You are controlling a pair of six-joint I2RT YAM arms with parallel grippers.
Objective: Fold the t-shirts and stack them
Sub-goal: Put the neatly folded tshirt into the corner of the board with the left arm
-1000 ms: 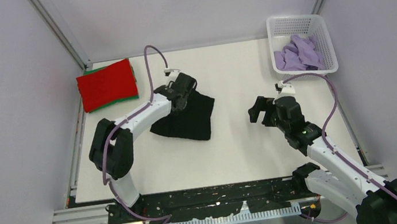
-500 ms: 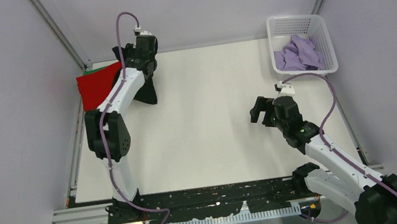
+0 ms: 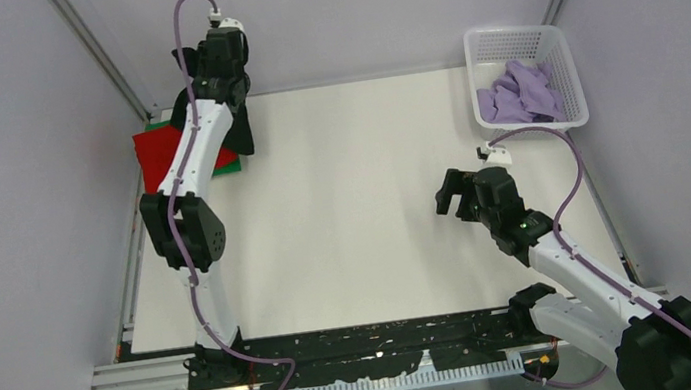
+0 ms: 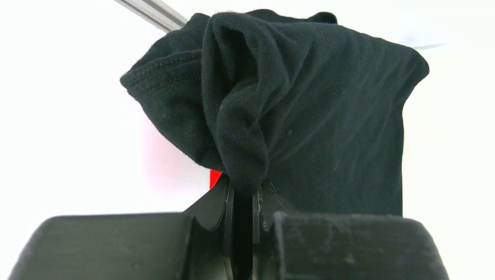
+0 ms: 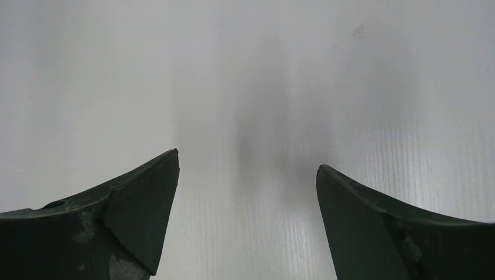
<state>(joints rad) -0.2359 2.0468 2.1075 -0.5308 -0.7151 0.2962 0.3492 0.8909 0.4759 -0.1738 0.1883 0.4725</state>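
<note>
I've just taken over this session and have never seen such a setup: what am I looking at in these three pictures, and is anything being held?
These are two robot arms bolted at the near edge of a white table. The wide picture is from a fixed camera above and behind them. The other two are from a camera on each wrist, looking past its own claw. The left claw is shut on a black t-shirt, which hangs from it at the far left corner, by a red t-shirt folded on a green t-shirt. The right claw is open and empty over bare table. A lavender t-shirt lies crumpled in the white basket at the far right.
</note>
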